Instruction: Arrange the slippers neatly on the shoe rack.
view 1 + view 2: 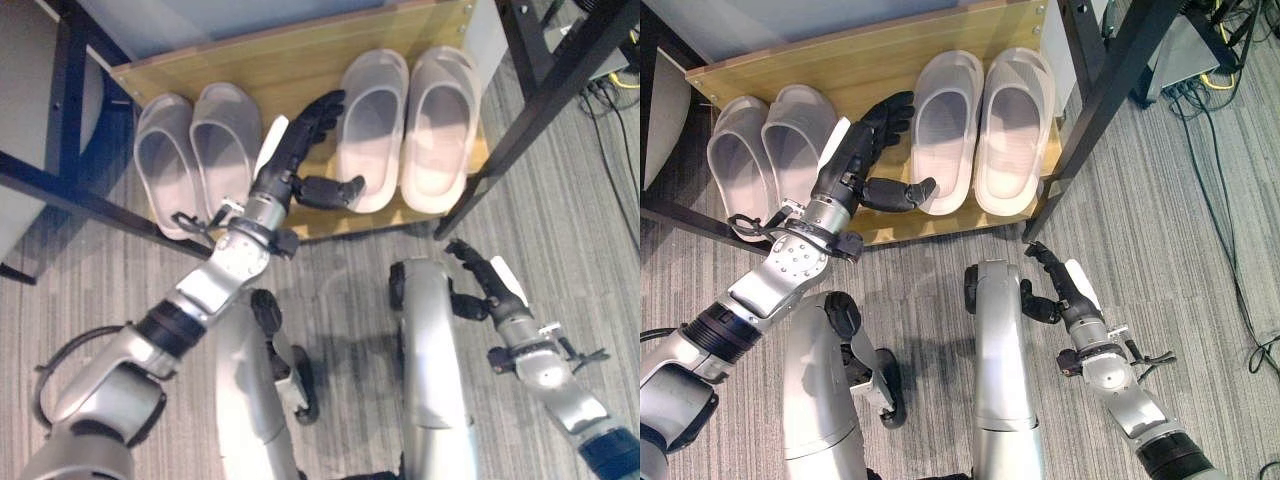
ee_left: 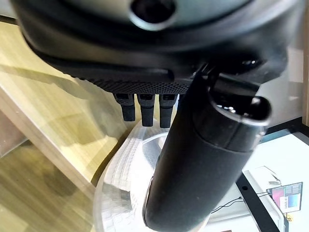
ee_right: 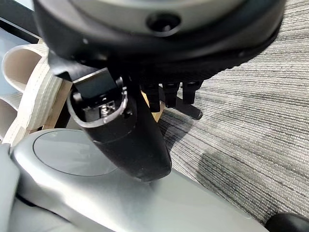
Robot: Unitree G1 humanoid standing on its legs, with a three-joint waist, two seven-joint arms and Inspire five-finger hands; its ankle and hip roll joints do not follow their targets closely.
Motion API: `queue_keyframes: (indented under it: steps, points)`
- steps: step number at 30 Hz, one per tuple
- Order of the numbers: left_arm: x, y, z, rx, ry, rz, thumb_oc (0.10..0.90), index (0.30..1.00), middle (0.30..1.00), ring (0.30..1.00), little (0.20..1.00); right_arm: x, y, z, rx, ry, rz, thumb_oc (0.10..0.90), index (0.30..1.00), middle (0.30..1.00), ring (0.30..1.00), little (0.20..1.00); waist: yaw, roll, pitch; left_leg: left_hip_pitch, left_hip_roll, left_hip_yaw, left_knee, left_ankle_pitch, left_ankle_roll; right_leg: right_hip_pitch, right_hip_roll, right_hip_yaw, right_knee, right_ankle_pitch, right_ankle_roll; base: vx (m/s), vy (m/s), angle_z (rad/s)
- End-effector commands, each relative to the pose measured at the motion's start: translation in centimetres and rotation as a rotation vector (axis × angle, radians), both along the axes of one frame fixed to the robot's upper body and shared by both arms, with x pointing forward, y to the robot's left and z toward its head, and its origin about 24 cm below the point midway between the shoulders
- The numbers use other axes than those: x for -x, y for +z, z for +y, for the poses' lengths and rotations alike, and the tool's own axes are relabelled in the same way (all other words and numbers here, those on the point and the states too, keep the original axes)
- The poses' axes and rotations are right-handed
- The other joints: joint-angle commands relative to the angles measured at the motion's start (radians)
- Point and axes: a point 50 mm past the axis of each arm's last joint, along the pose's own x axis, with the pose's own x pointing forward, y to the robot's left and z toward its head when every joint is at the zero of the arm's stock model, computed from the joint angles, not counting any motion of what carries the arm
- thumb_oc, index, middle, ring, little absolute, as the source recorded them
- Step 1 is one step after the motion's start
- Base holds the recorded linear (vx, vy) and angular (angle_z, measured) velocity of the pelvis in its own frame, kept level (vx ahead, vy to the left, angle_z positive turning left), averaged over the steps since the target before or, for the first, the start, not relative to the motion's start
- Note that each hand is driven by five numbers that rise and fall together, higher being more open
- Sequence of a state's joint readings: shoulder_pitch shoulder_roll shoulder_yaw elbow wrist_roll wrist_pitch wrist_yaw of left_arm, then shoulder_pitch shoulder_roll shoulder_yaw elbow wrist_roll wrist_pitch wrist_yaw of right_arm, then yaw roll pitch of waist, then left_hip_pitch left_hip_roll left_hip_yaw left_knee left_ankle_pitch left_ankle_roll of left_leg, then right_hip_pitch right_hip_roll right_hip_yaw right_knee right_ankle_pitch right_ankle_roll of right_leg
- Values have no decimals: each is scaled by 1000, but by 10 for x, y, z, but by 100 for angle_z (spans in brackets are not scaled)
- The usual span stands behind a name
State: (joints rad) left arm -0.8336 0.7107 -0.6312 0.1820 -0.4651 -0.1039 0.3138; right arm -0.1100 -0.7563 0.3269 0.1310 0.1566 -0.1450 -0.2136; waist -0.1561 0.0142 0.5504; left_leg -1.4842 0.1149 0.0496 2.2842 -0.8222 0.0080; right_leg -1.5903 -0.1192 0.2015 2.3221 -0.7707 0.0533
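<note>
Judging by the layout, the job looked nearly done: four slippers sat on the rack point(image 1: 300, 60) in two pairs, toes toward the back. The left pair point(image 1: 195, 155) lay side by side near one end and the right pair point(image 1: 410, 125) near the other, with a gap between them. The left hand point(image 1: 300, 150) hovered over that gap, fingers straight and thumb spread toward the nearest right slipper, holding nothing; whether the thumb touched it I could not tell. The right hand point(image 1: 485, 280) hung low over the carpet point(image 1: 560, 200), fingers relaxed and empty. The slippers were pale, ribbed moulded foam with rounded toes; the rack was a light wood-grain board; the carpet was grey and ribbed.
</note>
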Motion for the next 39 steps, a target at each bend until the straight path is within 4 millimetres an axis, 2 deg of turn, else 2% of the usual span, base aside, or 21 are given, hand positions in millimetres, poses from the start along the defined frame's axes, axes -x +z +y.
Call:
queue_keyframes:
  steps: [1, 4, 8, 10, 13, 16, 20, 22, 23, 24, 25, 26, 27, 29, 30, 31, 32, 36, 37, 38, 39]
  points:
    - [30, 89, 7, 86, -65, -396, 800, 900, 900, 900, 900, -1, 46, 30, -15, 186, -236, 800, 900, 900, 900, 900, 42, -2, -30, -86, -34, -49, -75, 30, -10, 20, -63, 66, -28, 8, -39, 0, 0, 0]
    - [44, 89, 26, 83, -40, -431, 800, 900, 900, 900, 900, 3, 47, 26, -10, 177, -239, 800, 900, 900, 900, 900, 57, 5, -30, -86, -35, -55, -78, 28, -13, 20, -64, 62, -30, 9, -41, 0, 0, 0]
    - [56, 89, 36, 87, -27, -461, 800, 900, 900, 900, 900, 6, 47, 24, -17, 170, -244, 800, 900, 900, 900, 900, 65, 8, -30, -86, -36, -60, -78, 26, -13, 20, -61, 59, -31, 12, -42, 0, 0, 0]
    - [74, 86, 43, 129, -51, -484, 800, 900, 900, 900, 900, 10, 45, 21, -20, 156, -245, 800, 900, 900, 900, 900, 75, 13, -30, -86, -35, -65, -77, 22, -13, 20, -60, 58, -33, 14, -42, 0, 0, 0]
    - [79, 83, 45, 134, -60, -483, 800, 900, 900, 900, 900, 11, 45, 21, -17, 155, -247, 800, 900, 900, 900, 900, 76, 15, -30, -86, -35, -65, -76, 20, -13, 20, -59, 57, -33, 16, -42, 0, 0, 0]
    - [93, 71, 43, 157, -108, -462, 800, 900, 900, 900, 900, 14, 46, 19, -16, 141, -264, 800, 900, 900, 900, 900, 81, 11, -30, -86, -38, -67, -78, 20, -13, 20, -56, 58, -39, 26, -42, 0, 0, 0]
    - [99, 58, 43, 177, -108, -446, 800, 900, 900, 900, 900, 13, 48, 17, -15, 119, -289, 800, 900, 900, 900, 900, 89, 1, -30, -86, -39, -63, -104, 29, -9, 20, -49, 56, -64, 50, -48, 42, -6, 0]
    - [104, 53, 42, 187, -101, -462, 800, 900, 900, 900, 900, 7, 59, 14, -19, 97, -345, 800, 900, 900, 900, 900, 114, -12, -30, -86, -36, -53, -208, 43, -8, 20, -43, 39, -164, 83, -54, 0, 0, 0]
    - [105, 54, 43, 187, -100, -466, 800, 900, 900, 900, 900, 6, 60, 14, -17, 99, -348, 800, 900, 900, 900, 900, 112, -10, -30, -86, -36, -53, -219, 52, -7, 20, -43, 36, -175, 92, -56, -144, 10, -14]
    - [107, 58, 43, 207, -99, -504, 800, 900, 900, 900, 900, -2, 75, 12, -7, 84, -413, 800, 900, 900, 900, 900, 131, -26, -30, -86, -36, -46, -358, 93, -10, 20, -40, 21, -299, 137, -52, -189, 18, -19]
    - [107, 59, 43, 228, -102, -512, 800, 900, 900, 900, 900, -7, 86, 12, -14, 81, -458, 800, 900, 900, 900, 900, 142, -32, -30, -86, -39, -44, -423, 119, -15, 21, -35, 9, -360, 158, -51, -263, 28, -24]
    - [108, 61, 44, 231, -101, -530, 800, 900, 900, 900, 900, -11, 93, 10, -16, 68, -491, 800, 900, 900, 900, 900, 149, -32, -30, -86, -46, -45, -483, 151, -14, 24, -37, -13, -424, 187, -50, -176, 25, -25]
    - [108, 62, 44, 231, -101, -532, 800, 900, 900, 900, 900, -11, 94, 11, -16, 68, -493, 800, 900, 900, 900, 900, 148, -30, -30, -86, -47, -46, -494, 161, -13, 25, -38, -16, -435, 197, -52, -190, 28, -27]
    - [104, 56, 43, 274, -98, -518, 800, 900, 900, 900, 900, -18, 105, 11, -38, 56, -550, 800, 900, 900, 900, 900, 153, 0, -31, -86, -58, -81, -598, 233, -10, 57, -51, -79, -572, 241, -46, -186, 43, -8]
    - [102, 53, 42, 280, -101, -502, 800, 900, 900, 900, 900, -19, 107, 10, -41, 45, -559, 800, 900, 900, 900, 900, 154, 3, -40, -86, -55, -86, -629, 251, -9, 62, -65, -100, -611, 250, -43, -187, 18, 2]
    - [94, 34, 43, 310, -77, -421, 800, 900, 900, 900, 900, -21, 102, 12, -50, 39, -547, 800, 900, 900, 900, 900, 154, 20, -109, -86, -59, -109, -732, 297, -12, 78, -80, -153, -721, 279, -39, -172, -17, 1]
    - [91, 24, 44, 310, -67, -382, 800, 900, 900, 900, 900, -21, 96, 11, -51, 29, -530, 800, 900, 900, 900, 900, 151, 28, -134, -76, -60, -120, -791, 329, -13, 100, -85, -174, -789, 303, -38, -177, -47, 6]
    - [77, -29, 43, 287, -13, -167, 800, 900, 900, 900, 900, -20, 67, 10, -83, 1, -432, 800, 900, 900, 900, 900, 140, 14, -158, 106, -60, -130, -1044, 413, -23, 289, -92, -235, -1058, 381, -39, -149, -81, 22]
    - [77, -29, 43, 287, -13, -167, 800, 900, 900, 900, 900, -20, 67, 10, -83, 1, -432, 800, 900, 900, 900, 900, 140, 15, -155, 110, -60, -131, -1047, 414, -23, 294, -92, -236, -1061, 382, -39, -83, -68, 13]
    - [73, -48, 43, 278, 7, -95, 800, 900, 900, 900, 900, -19, 55, 11, -92, -3, -388, 800, 900, 900, 900, 900, 138, 11, -160, 164, -56, -132, -1113, 432, -28, 343, -87, -247, -1123, 398, -35, -55, -47, 17]
    - [71, -55, 44, 252, 24, -71, 800, 900, 900, 900, 900, -18, 50, 10, -83, -9, -368, 800, 900, 900, 900, 900, 137, 11, -162, 201, -58, -137, -1164, 456, -28, 377, -89, -260, -1169, 415, -34, -84, -116, 17]
